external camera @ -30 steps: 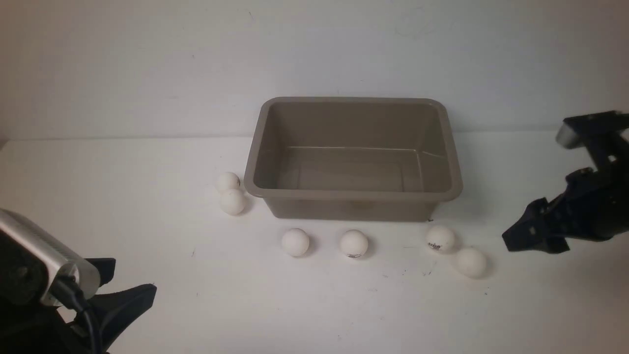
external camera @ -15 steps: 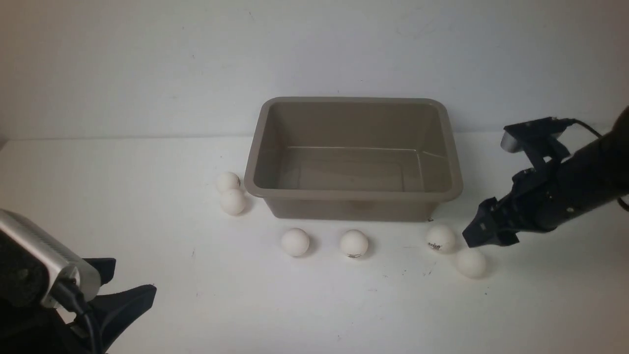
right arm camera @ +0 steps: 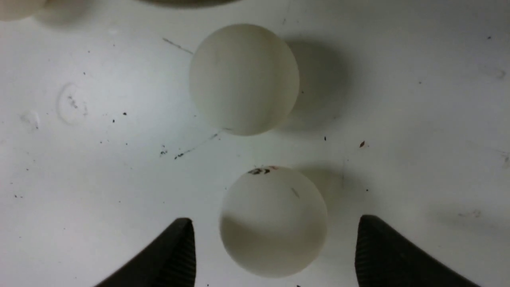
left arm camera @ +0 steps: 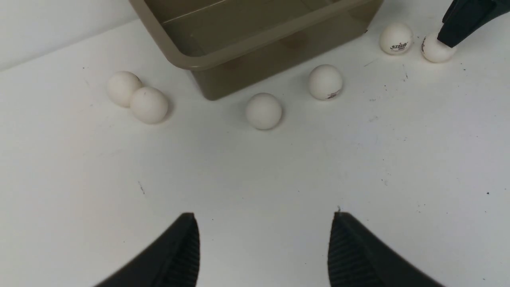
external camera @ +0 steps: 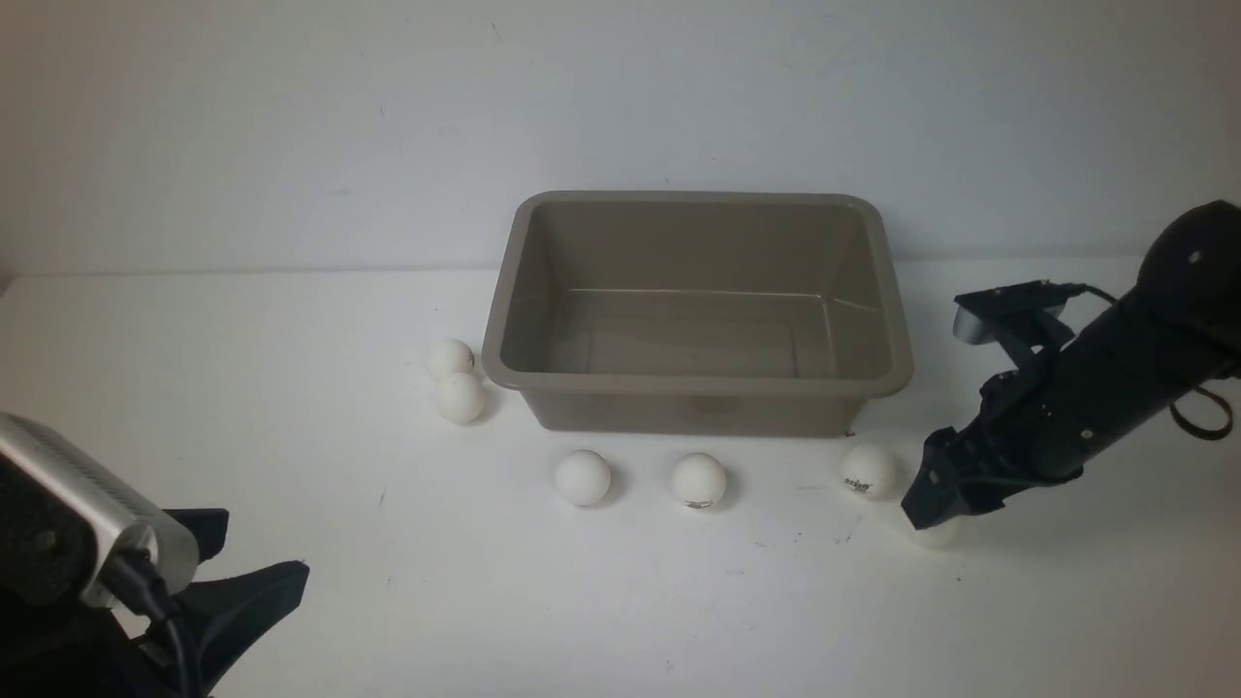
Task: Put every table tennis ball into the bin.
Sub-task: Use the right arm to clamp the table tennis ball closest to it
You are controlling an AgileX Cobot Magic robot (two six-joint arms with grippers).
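I have the white tabletop (external camera: 620,611) filling the lower half of the front view, with a plain pale wall (external camera: 291,116) across the upper half. Up close in the right wrist view, the surface is peppered with dark specks and faint scuffs. The taupe bin (external camera: 696,386) sits at centre frame, toward the back of the table.

All six table tennis balls lie on the table outside it. A close pair (external camera: 460,397), apparently touching, sits left of the bin's lower-left corner. A plain ball (external camera: 583,477) and a printed ball (external camera: 698,479) are just below its front wall. A logo ball (external camera: 869,470) is near its lower-right corner, and the last ball (external camera: 934,533) is just right of and below that one.

My right gripper (external camera: 926,512) is down over that last ball, jaws spread wide on either side with gaps showing, gripping nothing. My left gripper (left arm camera: 263,216), at the front view's lower left, stands open over bare table and holds nothing.
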